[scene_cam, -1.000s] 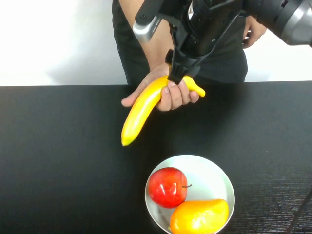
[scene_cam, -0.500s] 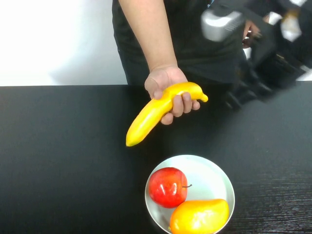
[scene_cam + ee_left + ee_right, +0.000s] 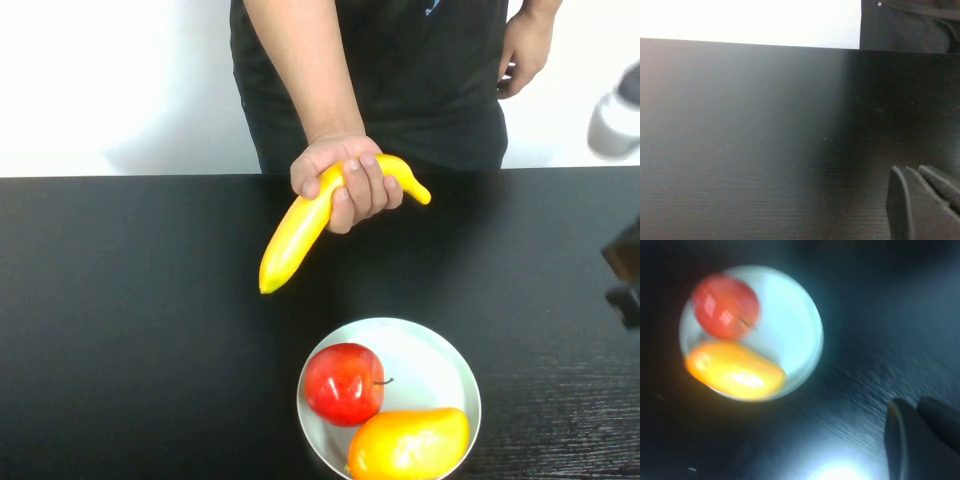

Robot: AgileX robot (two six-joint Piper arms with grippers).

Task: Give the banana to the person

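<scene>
The person [image 3: 400, 80] stands behind the black table and holds the yellow banana [image 3: 300, 232] in one hand [image 3: 345, 180], above the table's far middle, its long end pointing down to the left. My right gripper [image 3: 916, 440] is shut and empty; its arm shows blurred at the far right edge of the high view [image 3: 628, 270], well away from the banana. My left gripper [image 3: 914, 200] is shut and empty over bare table; it is out of the high view.
A white bowl [image 3: 440, 355] at the near middle holds a red apple [image 3: 343, 383] and a yellow-orange mango [image 3: 408, 443]. The bowl [image 3: 795, 325] also shows in the right wrist view. The table's far edge lies in front of the person.
My right gripper let go of the banana and swung away to the far right. The person's hand closed round the banana and holds it alone.
</scene>
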